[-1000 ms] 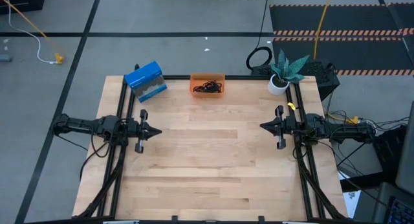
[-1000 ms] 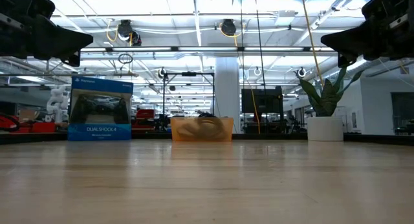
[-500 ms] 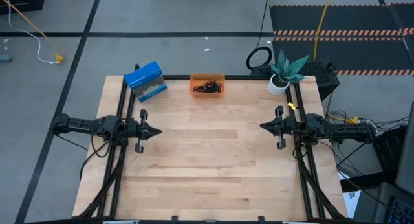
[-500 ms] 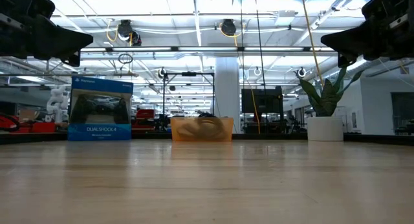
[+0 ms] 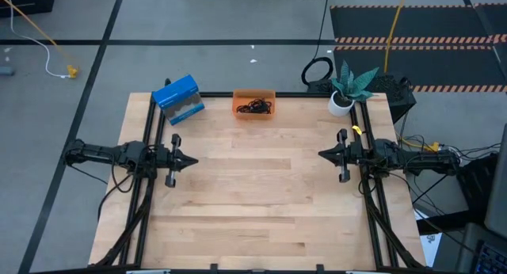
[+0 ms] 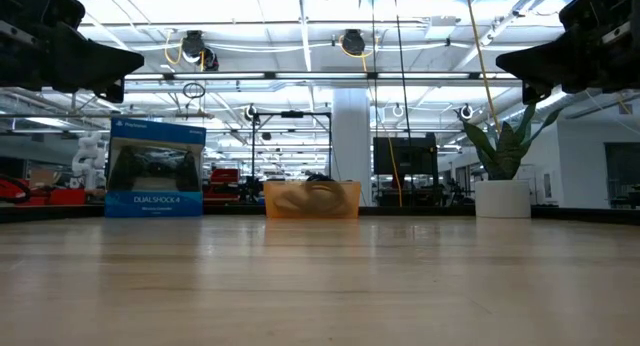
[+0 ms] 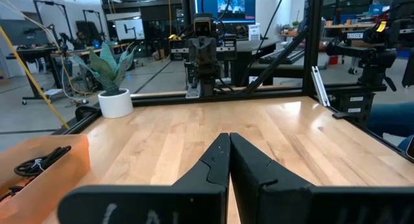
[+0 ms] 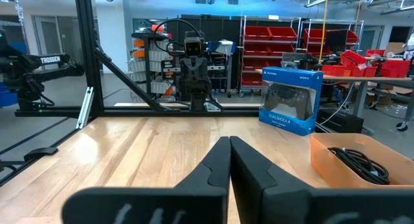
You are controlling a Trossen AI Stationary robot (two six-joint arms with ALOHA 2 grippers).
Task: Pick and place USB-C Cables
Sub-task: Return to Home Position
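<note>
High view: nothing has moved in the last second, so the work looks finished. The cables [image 5: 253, 108] lie in the orange bin [image 5: 253, 92] at 12 o'clock, left gripper [image 5: 192, 161] at 9, right gripper [image 5: 321, 154] at 3.
Low view: the bin's contents are unclear.
Wrist views: both grippers clenched and empty.

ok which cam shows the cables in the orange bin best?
High view: looks straight down into the orange bin, whole dark cable pile visible. Right wrist shows black strands over the rim, left wrist one loop, low only a blur through the wall.
</note>
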